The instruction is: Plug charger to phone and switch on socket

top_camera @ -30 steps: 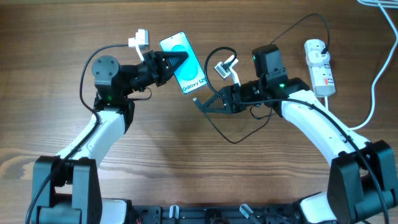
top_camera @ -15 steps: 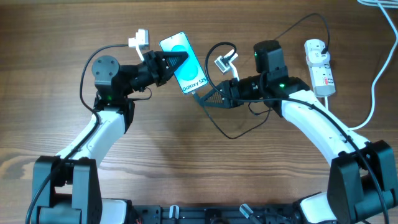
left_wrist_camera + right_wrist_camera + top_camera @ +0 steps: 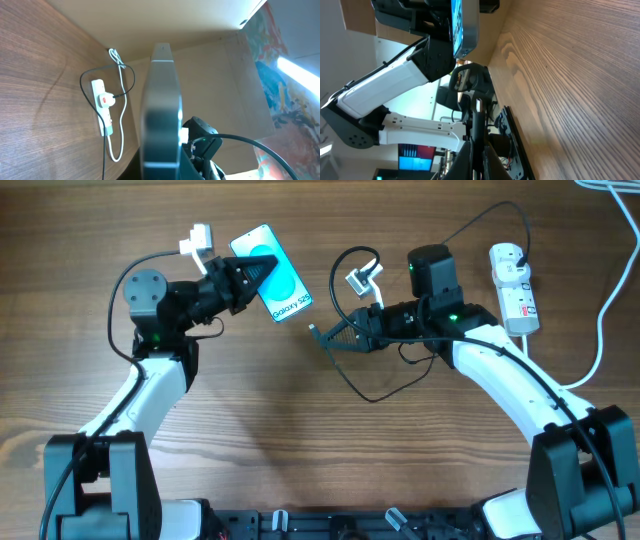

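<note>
My left gripper (image 3: pixel 252 278) is shut on the phone (image 3: pixel 277 280), a flat turquoise-screened phone held above the table, upper left of centre. In the left wrist view the phone (image 3: pixel 161 120) shows edge-on between the jaws. My right gripper (image 3: pixel 330 340) is shut on the charger (image 3: pixel 314 332), its small black plug pointing left, apart from the phone's lower end. The thin black cable (image 3: pixel 375 392) loops back along the table. In the right wrist view the plug (image 3: pixel 476 115) sits between the fingers, the phone (image 3: pixel 465 25) above it. The socket (image 3: pixel 513 288) lies at the far right.
The socket's thick white cord (image 3: pixel 605 310) runs along the right edge. A white plug sits in the socket, which also shows in the left wrist view (image 3: pixel 102 106). Bare wood lies between and in front of the arms.
My left gripper has carried the phone to the left, away from the plug. The right gripper has stayed nearly still with the charger.
</note>
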{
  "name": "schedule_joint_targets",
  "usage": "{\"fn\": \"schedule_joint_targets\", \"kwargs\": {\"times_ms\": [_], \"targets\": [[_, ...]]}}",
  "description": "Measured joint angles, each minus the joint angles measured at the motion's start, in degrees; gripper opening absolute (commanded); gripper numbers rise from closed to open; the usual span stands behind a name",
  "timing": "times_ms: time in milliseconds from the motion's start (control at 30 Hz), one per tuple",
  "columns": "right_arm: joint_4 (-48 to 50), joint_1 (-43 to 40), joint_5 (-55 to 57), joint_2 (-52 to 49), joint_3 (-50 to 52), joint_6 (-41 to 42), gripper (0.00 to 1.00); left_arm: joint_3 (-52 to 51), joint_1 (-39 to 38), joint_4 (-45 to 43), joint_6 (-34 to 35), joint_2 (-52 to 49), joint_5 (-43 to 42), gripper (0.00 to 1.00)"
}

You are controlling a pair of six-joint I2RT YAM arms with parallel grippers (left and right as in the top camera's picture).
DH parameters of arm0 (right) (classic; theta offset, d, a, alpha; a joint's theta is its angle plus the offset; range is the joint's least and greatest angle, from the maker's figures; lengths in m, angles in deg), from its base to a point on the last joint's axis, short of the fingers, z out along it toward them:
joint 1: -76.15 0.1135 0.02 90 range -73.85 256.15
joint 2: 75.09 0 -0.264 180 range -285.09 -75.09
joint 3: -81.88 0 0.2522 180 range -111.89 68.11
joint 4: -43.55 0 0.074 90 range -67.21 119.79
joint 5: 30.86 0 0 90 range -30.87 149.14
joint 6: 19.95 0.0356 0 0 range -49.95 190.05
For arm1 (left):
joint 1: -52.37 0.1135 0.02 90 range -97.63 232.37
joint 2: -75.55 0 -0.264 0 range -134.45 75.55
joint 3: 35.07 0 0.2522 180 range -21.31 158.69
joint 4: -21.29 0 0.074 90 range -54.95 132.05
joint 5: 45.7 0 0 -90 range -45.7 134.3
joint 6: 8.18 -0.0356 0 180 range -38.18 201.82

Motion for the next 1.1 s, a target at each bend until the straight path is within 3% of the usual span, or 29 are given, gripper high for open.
{"fn": "schedule_joint_targets", "kwargs": {"times_ms": [367,1100], "targets": [[5.5,0.0,-1.1,0.0,0.1,3.4,0.04,0.0,-0.8,0.8,0.0,0.0,-0.9,0.04],[7.3,0.1,-1.1,0.0,0.1,6.9,0.04,0.0,-2.6,0.8,0.0,0.0,-0.6,0.04]]}}
